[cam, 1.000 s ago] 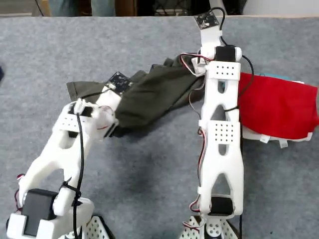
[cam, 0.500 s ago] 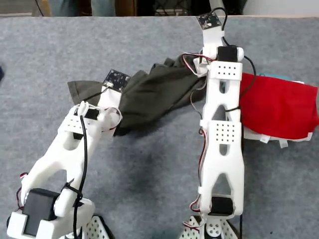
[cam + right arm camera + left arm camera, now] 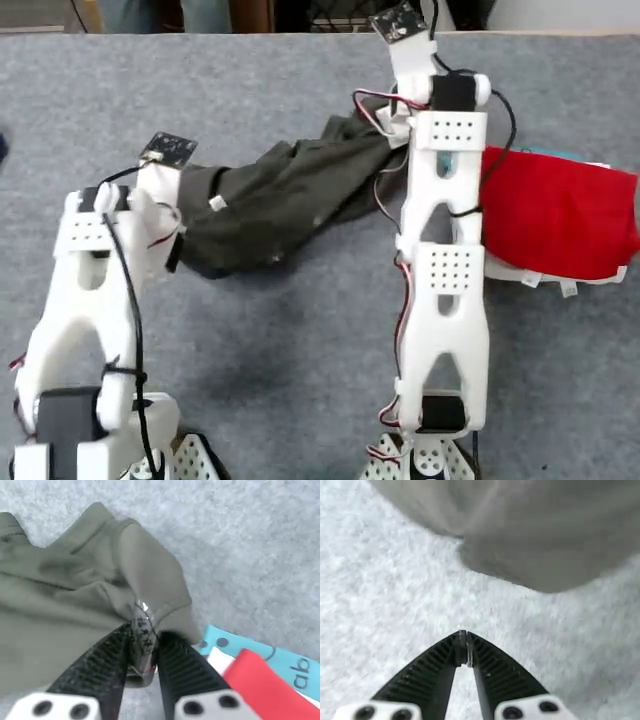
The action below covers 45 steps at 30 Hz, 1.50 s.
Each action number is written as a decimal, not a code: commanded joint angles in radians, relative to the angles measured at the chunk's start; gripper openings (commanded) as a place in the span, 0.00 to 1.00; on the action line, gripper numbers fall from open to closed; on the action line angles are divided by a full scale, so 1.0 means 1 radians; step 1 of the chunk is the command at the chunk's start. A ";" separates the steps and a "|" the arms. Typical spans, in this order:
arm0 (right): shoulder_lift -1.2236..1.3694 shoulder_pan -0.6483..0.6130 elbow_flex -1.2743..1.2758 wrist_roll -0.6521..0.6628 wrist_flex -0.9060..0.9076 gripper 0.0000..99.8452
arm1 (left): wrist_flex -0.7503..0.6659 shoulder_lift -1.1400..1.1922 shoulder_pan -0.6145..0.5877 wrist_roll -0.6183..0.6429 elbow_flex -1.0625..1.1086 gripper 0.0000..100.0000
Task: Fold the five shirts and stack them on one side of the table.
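We found the left gripper [image 3: 464,649] closed on nothing over the table [image 3: 300,340], just short of the green shirt [image 3: 290,190]. Farther back, the right gripper [image 3: 145,632] was clamped on that shirt's edge beside the red shirt [image 3: 560,220]. We judged that a one-sided pull could bunch the cloth or slip the pinch

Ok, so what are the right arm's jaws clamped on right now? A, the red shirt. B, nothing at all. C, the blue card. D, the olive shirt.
D: in the right wrist view the right arm's jaws are shut on a fold of the olive shirt, while the red shirt lies beside them, not between them.
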 commanded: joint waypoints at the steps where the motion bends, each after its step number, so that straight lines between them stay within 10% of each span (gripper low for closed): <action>1: -0.209 -0.037 0.170 0.020 0.006 0.01 | 0.081 -0.169 -0.018 -0.037 -0.022 0.03; 11: -0.834 -0.189 0.918 0.203 0.005 0.01 | 0.270 -0.608 0.087 0.015 0.041 0.03; 26: -1.271 0.083 1.388 0.324 0.005 0.01 | -0.133 -0.628 -0.469 -0.305 0.493 0.04; 45: -1.167 0.153 1.432 0.384 -0.074 0.02 | -0.384 -0.624 0.174 -0.310 0.607 0.18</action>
